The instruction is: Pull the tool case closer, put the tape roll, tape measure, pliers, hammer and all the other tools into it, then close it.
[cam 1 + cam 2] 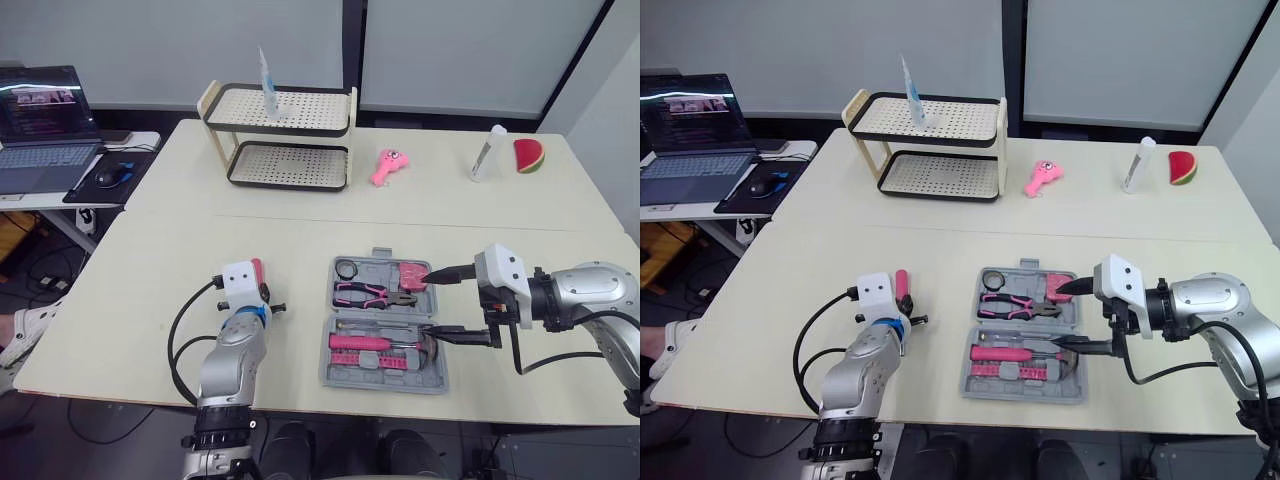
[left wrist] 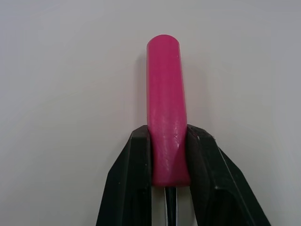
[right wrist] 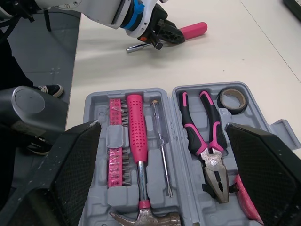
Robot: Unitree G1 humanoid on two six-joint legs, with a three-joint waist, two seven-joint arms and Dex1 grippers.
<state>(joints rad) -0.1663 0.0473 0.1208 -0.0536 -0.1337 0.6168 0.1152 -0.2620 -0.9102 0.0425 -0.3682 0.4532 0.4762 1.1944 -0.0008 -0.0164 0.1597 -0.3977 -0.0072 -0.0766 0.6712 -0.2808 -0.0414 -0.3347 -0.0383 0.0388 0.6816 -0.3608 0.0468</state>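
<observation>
The grey tool case [image 1: 384, 313] lies open near the table's front edge. It holds a tape roll [image 1: 345, 268], pink-handled pliers [image 1: 372, 293], a pink tape measure [image 1: 412, 275], a hammer [image 3: 137, 136], a slim screwdriver [image 3: 161, 146] and a bit strip [image 3: 114, 150]. To the left of the case, my left gripper [image 2: 168, 136] is shut on a pink-handled screwdriver [image 1: 257, 272] low over the table. My right gripper [image 1: 430, 302] is open at the case's right side, one finger over the tape measure and the other by the hammer head.
At the back of the table stand a two-tier rack [image 1: 280, 125], a pink toy [image 1: 388, 166], a white bottle [image 1: 487, 153] and a watermelon slice [image 1: 528, 156]. A laptop [image 1: 40, 125] and mouse [image 1: 108, 177] sit on a side desk at the left.
</observation>
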